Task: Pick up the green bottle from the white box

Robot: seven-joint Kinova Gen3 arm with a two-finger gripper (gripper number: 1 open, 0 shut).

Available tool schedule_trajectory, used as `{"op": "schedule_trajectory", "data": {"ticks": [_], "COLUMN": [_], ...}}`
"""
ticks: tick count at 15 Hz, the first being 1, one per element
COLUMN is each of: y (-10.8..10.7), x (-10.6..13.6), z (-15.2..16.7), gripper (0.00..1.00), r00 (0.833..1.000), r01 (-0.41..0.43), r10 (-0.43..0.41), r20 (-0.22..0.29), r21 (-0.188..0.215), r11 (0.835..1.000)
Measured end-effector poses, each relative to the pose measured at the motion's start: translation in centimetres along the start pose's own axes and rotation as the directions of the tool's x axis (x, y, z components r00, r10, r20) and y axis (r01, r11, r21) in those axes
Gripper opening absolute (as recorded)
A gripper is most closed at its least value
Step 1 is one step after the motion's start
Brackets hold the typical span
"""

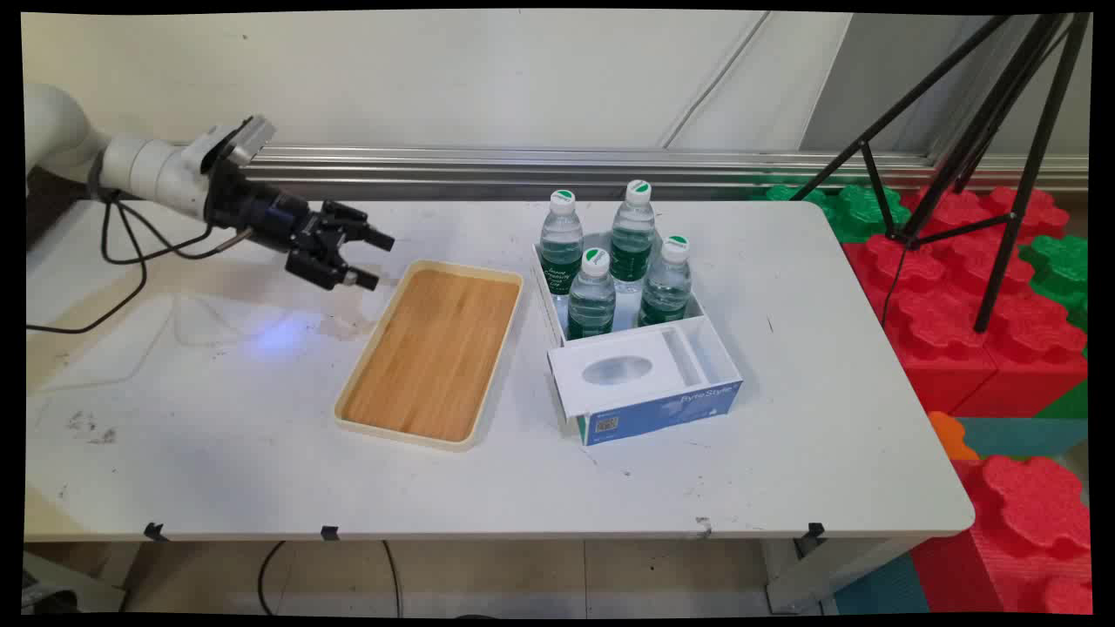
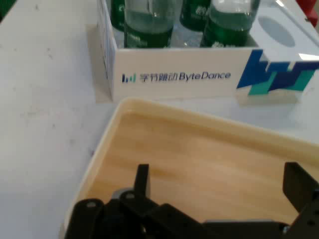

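Observation:
My black gripper [image 1: 373, 259] hangs open and holds nothing, just left of the far left corner of a wooden tray [image 1: 433, 351] with a cream rim. In the hand view the tray [image 2: 209, 159] lies right ahead, beyond the gripper [image 2: 217, 181], whose fingers [image 2: 142, 180] stand wide apart. Right of the tray stands a white and blue box [image 1: 640, 366] holding several water bottles [image 1: 592, 296] with green labels and white caps. The box [image 2: 174, 74] and the bottles [image 2: 149, 22] fill the top of the hand view.
The white table [image 1: 218, 435] carries the tray and the box. Black cables [image 1: 131, 252] hang from the arm at the left. A black tripod [image 1: 984, 174] and red and green foam blocks [image 1: 976, 331] stand beyond the table's right edge.

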Motion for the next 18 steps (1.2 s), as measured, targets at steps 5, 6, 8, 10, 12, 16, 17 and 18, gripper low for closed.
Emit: {"op": "schedule_trajectory", "data": {"ticks": [5, 6, 8, 10, 12, 16, 17, 18], "y": [-0.3, -0.3, -0.5, -0.7, -1.0, -1.9, -2.0, -2.2], "x": [2.0, 2.4, 3.2, 3.9, 4.7, 6.6, 6.9, 7.1], "z": [1.8, 2.3, 3.2, 4.1, 5.3, 8.2, 8.7, 9.3], "gripper": [1.0, 1.0, 1.0, 1.0, 1.0, 1.0, 1.0, 1.0], "r00": [0.999, 0.998, 0.997, 0.995, 0.993, 0.987, 0.986, 0.985], "r01": [0.001, 0.002, 0.006, 0.009, 0.014, 0.025, 0.027, 0.028], "r10": [-0.001, -0.003, -0.006, -0.009, -0.014, -0.024, -0.026, -0.027], "r20": [-0.048, -0.059, -0.079, -0.095, -0.116, -0.157, -0.163, -0.168], "r21": [-0.002, -0.003, -0.002, -0.001, 0.002, 0.004, 0.004, 0.004], "r11": [1.0, 1.0, 1.0, 1.0, 1.0, 1.0, 1.0, 1.0]}}
